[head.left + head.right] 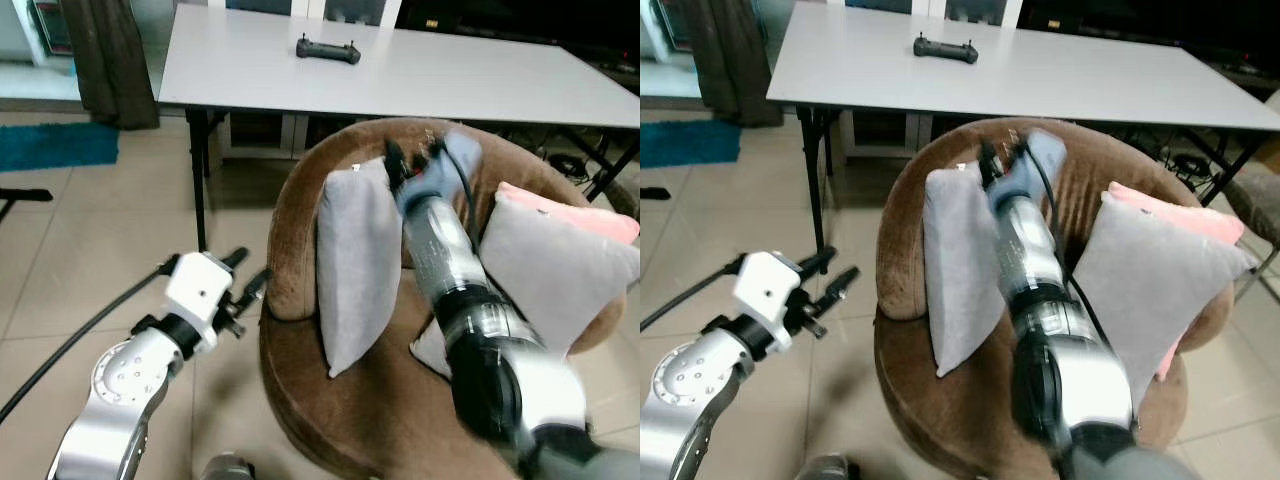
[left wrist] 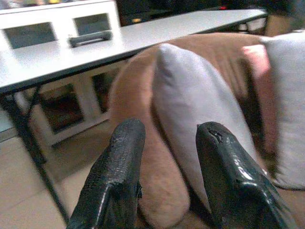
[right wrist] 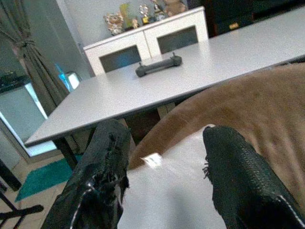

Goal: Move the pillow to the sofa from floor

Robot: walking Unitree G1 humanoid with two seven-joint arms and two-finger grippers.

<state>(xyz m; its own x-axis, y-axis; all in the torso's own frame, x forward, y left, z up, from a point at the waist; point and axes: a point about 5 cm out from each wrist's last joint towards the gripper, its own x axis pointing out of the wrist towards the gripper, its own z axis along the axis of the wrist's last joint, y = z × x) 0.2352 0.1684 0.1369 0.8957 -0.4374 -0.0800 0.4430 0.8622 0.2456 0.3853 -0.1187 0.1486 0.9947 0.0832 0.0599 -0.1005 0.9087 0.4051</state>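
Grey pillow (image 1: 355,262) stands on sofa (image 1: 290,240); right tool (image 3: 164,157) spread wide above it.

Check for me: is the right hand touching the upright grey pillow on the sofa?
Cannot tell. In the right wrist view the right hand has its fingers open over the grey pillow, but no contact or gap shows plainly; the eye views are blurred there.

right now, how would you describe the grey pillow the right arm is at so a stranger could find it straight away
Find the round brown sofa chair in front of the white table. Three pillows stand on its seat: this grey pillow leans upright against the left of the backrest. The other grey pillow and the pink pillow sit together on the right; this one stands alone, with the right gripper at its top corner.
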